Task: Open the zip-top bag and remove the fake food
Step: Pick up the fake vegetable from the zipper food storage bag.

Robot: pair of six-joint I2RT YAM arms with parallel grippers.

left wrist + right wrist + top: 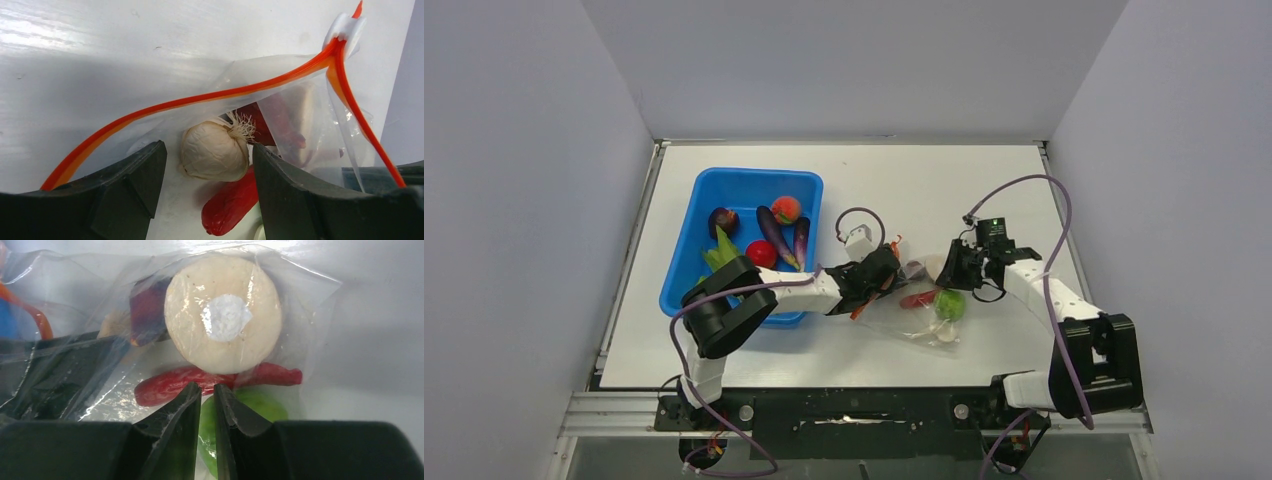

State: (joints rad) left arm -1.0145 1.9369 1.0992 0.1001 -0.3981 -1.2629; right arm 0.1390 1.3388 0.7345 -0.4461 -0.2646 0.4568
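bag (902,315) lies flat on the white table (924,180), lower centre of the overhead frame, between the two grippers. its orange zipper strip (200,102) is parted: one half runs left across the left wrist view, the other drops down the right side, and both meet at a white slider (345,27) in the upper right corner.

left gripper (209,150) is at the bag's mouth, jaws wide apart. a garlic bulb (215,150) sits between them, roots up, just beside the right-hand finger. a red chili (230,202) lies below the bulb at the bottom of the frame.

right gripper (207,387) is at the bag's upper right edge, jaws almost together with only a thin slit, crinkled film caught on them – looks pinched on the bag.

through the plastic in the right wrist view: a cream disc (222,315) with a white centre at the top, the chili across the middle, a green ball (260,407) just behind the fingertips.

blue bin (744,195), upper left of the overhead frame – holds other toy food.
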